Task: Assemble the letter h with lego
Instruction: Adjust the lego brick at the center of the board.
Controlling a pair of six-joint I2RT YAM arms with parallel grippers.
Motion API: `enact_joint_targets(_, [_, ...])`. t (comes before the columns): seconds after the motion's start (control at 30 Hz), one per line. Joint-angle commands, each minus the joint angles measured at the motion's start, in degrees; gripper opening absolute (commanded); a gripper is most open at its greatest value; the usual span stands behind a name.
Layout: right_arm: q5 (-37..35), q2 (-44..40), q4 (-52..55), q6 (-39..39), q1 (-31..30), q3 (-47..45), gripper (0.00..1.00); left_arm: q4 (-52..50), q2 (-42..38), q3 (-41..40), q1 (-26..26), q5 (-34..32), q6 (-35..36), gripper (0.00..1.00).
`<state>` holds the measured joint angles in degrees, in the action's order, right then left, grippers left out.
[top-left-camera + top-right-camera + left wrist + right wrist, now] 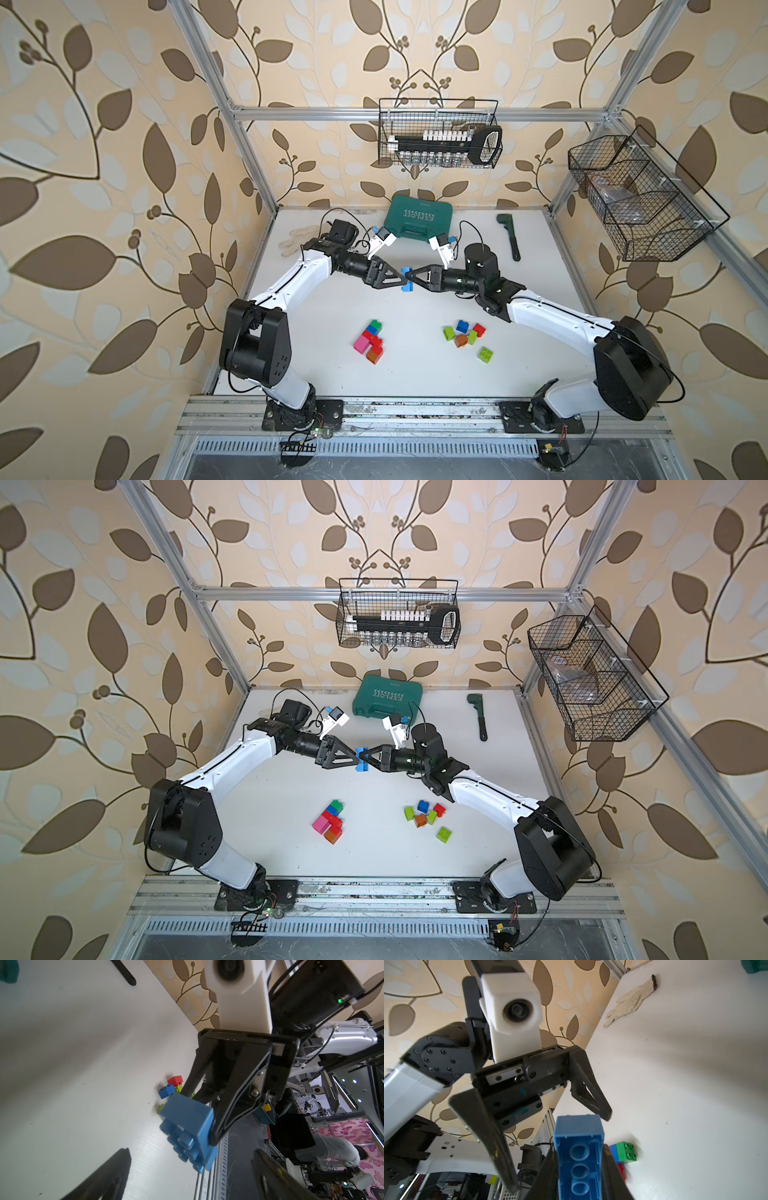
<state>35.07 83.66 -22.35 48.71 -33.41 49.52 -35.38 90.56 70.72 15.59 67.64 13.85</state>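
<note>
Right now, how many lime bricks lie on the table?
3 lime bricks, all on the table's right half: one leftmost, one just right of it, one alone nearer the front edge. More may be hidden.

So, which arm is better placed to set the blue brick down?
Right, probably: the right gripper is shut on the brick; the left gripper stands open, holding nothing.

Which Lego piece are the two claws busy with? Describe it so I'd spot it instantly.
Over the middle of the white table, two robot arms meet tip to tip. There the right gripper clamps a long blue brick, the left gripper open around its end. It alone is off the table; the other bricks lie on it.
</note>
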Motion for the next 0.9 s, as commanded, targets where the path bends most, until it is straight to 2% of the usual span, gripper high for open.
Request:
enact_joint_targets(0.0, [2.6,-0.2,-9.1,7.7,-0.2,-0.6,0.23,3.8,-0.9,-0.7,0.4,3.1,-4.2,0.93])
enact_joint_targets(0.1, [3.0,-0.5,-9.4,7.7,-0.1,-0.6,0.23,4.0,-0.5,-1.2,0.4,3.3,-4.8,0.91])
enact_joint_targets(0.2, [2.6,-0.6,-10.5,7.8,-0.1,-0.9,0.23,3.5,-0.3,-1.5,0.4,6.4,-5.9,0.85])
enact_joint_targets(0.33, [3.3,0.0,-11.6,7.7,-0.2,-0.7,0.23,1.2,-0.5,-0.4,0.3,10.1,-5.1,0.67])
enact_joint_targets(0.53, [3.0,-0.7,-12.8,5.9,-0.1,-1.5,0.24,-1.5,-0.4,0.4,0.3,11.6,-3.2,0.48])
enact_joint_targets(0.6, [3.5,-0.8,-12.9,5.6,-0.2,-1.8,0.25,-1.9,0.0,0.6,0.3,11.9,-2.9,0.44])
enact_joint_targets(0.7, [3.2,-1.5,-12.7,4.3,-0.2,-2.5,0.3,-5.2,1.2,2.0,0.3,10.9,-0.3,0.37])
enact_joint_targets(0.87, [0.7,-4.4,-4.4,-1.4,0.2,-3.0,0.47,-6.7,3.3,2.5,0.4,5.2,2.3,0.31])
